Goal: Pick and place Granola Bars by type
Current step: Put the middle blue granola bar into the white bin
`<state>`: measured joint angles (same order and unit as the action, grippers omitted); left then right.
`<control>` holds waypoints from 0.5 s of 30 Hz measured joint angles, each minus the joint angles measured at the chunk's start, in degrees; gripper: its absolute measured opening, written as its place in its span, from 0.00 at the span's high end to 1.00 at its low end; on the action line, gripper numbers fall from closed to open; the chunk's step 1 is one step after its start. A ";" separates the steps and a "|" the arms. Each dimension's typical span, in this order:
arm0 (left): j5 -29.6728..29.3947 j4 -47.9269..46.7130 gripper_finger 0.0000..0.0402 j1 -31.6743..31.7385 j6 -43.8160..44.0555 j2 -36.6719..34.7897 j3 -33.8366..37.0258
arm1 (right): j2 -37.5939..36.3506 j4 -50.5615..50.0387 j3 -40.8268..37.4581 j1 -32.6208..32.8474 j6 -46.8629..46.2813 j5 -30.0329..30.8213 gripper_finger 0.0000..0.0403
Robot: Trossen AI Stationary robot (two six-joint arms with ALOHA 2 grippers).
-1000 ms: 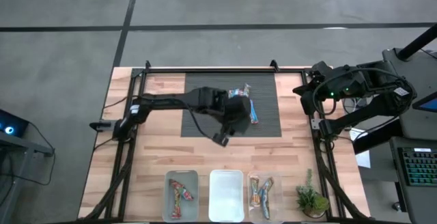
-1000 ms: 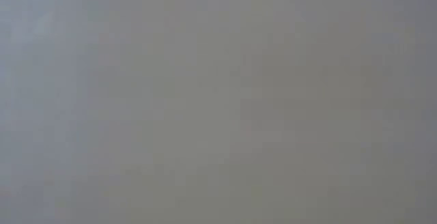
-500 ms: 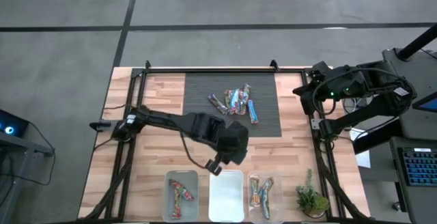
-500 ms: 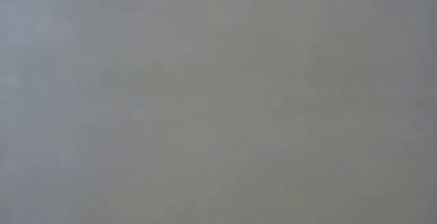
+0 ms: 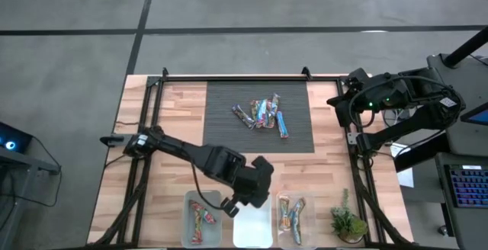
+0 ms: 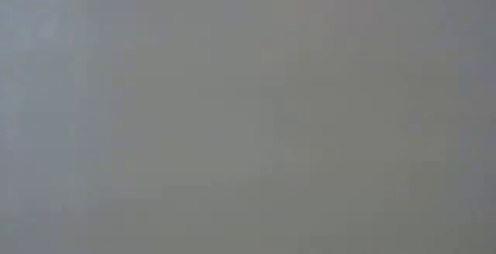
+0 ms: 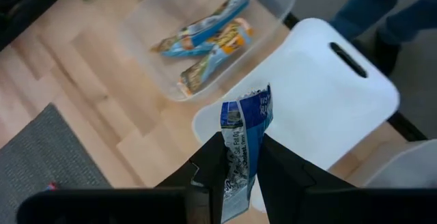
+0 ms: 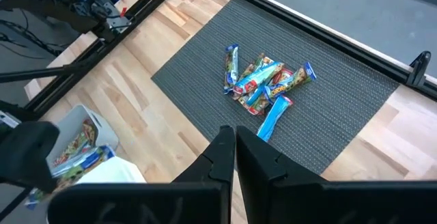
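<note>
Bar [image 7: 242,149] pinched between left pincer's [image 7: 240,173] fingertips.

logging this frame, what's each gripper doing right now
Left gripper: shut on a blue granola bar, over the middle bin.
Right gripper: shut, empty, parked at the table's right edge.

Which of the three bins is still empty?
The middle bin, under the left gripper, which holds a blue-wrapped bar. The left bin and right bin each hold bars already.
</note>
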<state>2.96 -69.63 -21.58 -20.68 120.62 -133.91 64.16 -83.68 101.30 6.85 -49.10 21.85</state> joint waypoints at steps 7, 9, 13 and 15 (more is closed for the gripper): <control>3.89 0.02 0.85 -2.61 -1.99 0.00 0.11 | 0.02 0.00 0.00 -0.01 0.00 0.00 0.98; 5.59 0.29 0.85 -3.44 -3.46 0.00 0.17 | 0.02 0.00 0.00 -0.01 0.00 0.00 0.98; 8.49 3.60 0.85 -4.68 -6.51 -0.02 2.19 | 0.02 0.00 0.00 0.00 0.00 0.00 0.98; 9.55 5.28 0.85 -5.17 -7.58 -0.02 3.65 | 0.02 0.00 0.00 -0.01 0.00 0.02 0.98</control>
<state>12.52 -64.34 -26.75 -28.26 120.60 -130.25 64.18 -83.68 101.30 6.85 -49.10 21.87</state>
